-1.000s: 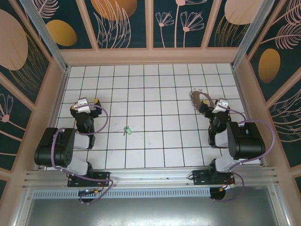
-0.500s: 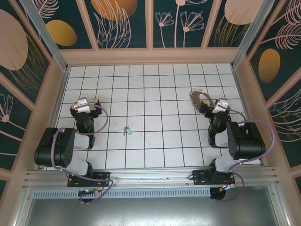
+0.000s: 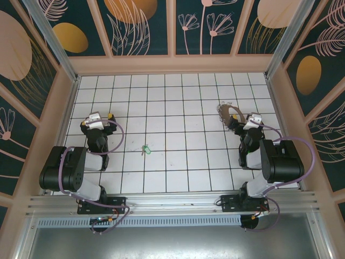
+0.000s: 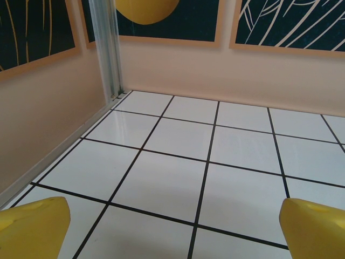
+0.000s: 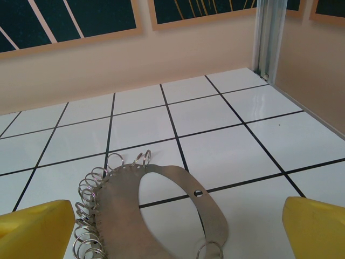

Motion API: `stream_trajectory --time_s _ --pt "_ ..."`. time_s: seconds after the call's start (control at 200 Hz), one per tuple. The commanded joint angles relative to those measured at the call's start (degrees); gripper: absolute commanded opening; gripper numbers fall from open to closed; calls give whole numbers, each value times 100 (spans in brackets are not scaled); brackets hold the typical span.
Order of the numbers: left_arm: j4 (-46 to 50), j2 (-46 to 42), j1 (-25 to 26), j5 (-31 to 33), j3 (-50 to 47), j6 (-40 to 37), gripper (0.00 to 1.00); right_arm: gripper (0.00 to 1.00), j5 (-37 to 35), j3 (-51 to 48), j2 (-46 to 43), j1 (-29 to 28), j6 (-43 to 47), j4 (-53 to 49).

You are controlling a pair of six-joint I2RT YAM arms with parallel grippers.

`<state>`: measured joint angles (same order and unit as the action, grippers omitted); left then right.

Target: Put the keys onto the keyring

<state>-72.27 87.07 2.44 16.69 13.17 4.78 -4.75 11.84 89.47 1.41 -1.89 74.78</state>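
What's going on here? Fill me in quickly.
Two robot arms are meant to put the keys on the keyring, but nothing is held. The left gripper and right gripper are both open, low over the white tiled table. The keyring lies flat just in front of the right gripper; the keys, with a green tag, lie alone between the arms.

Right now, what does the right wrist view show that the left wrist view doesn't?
Right wrist: the keyring lying flat on the tiled floor, small wire rings along its left edge, ahead of the open right gripper. Left wrist: the open left gripper facing plain floor. Both: white tiles, peach walls, a metal corner post, dark patterned panels.
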Motion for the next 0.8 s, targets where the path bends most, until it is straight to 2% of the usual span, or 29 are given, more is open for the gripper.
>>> stream_trajectory --time_s 0.0,0.796 --pt "-238 3 -33 -80 -51 67 99 99 -166 -49 -15 -31 -70 275" --pt "-232 -3 -33 -79 -47 69 99 99 -166 -44 -12 -27 -72 275"
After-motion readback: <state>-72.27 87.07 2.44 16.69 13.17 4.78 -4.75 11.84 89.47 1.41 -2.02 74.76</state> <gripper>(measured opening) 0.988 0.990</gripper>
